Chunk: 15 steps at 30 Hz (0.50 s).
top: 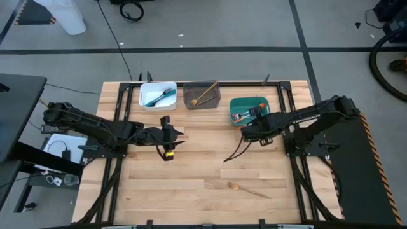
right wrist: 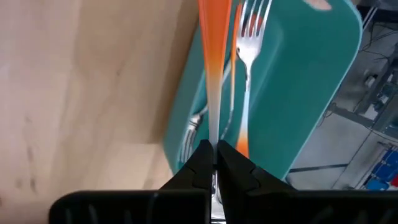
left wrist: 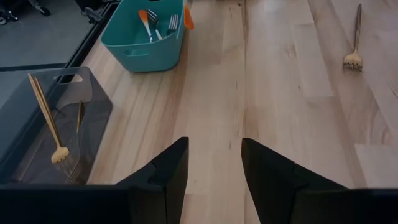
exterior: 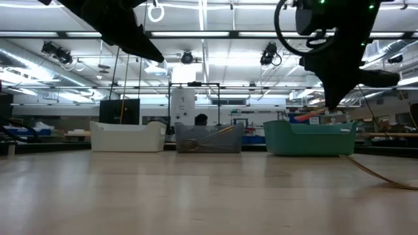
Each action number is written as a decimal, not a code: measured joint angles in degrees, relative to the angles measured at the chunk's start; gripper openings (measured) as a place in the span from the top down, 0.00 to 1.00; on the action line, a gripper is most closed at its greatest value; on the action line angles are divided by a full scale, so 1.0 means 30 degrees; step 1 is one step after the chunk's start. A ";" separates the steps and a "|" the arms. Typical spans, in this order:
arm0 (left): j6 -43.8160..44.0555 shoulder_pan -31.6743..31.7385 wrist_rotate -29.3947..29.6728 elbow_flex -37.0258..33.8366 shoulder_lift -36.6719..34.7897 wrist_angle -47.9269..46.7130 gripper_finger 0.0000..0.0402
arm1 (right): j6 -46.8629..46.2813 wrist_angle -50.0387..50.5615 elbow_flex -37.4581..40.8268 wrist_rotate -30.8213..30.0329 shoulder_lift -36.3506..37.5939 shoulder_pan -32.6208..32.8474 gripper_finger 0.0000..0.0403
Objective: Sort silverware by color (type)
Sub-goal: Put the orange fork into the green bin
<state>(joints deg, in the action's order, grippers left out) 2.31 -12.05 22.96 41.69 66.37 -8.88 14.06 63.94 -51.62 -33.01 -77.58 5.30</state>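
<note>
Orange-handled fork clamped over teal bin.
It is pinched by the right gripper; the left gripper is held partly open.

bright overhead striplights, soft shadows, blurred close fork

Three bins are lined along the tabletop's far edge — a white bin, a grey bin, a teal bin. An orange-handled fork is seen over the teal one — its tines silver. The tabletop is pale wood; a golden-tan fork lies near its front edge.
</note>
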 joint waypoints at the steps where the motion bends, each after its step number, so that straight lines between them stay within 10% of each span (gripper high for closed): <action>1: 0.0000 -0.0002 0.0000 0.0000 0.0000 0.0000 0.61 | 0.0354 0.0006 0.0000 0.0000 0.0000 -0.0294 0.96; 15: 0.0007 -0.0153 -0.0022 0.0000 0.0000 0.0000 0.61 | 0.7033 -0.0255 0.0000 -0.1810 -0.0015 -0.4605 0.96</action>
<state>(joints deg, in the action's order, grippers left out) 2.33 -12.51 22.90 41.69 66.37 -8.88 35.16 63.18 -51.62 -38.45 -77.62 -8.52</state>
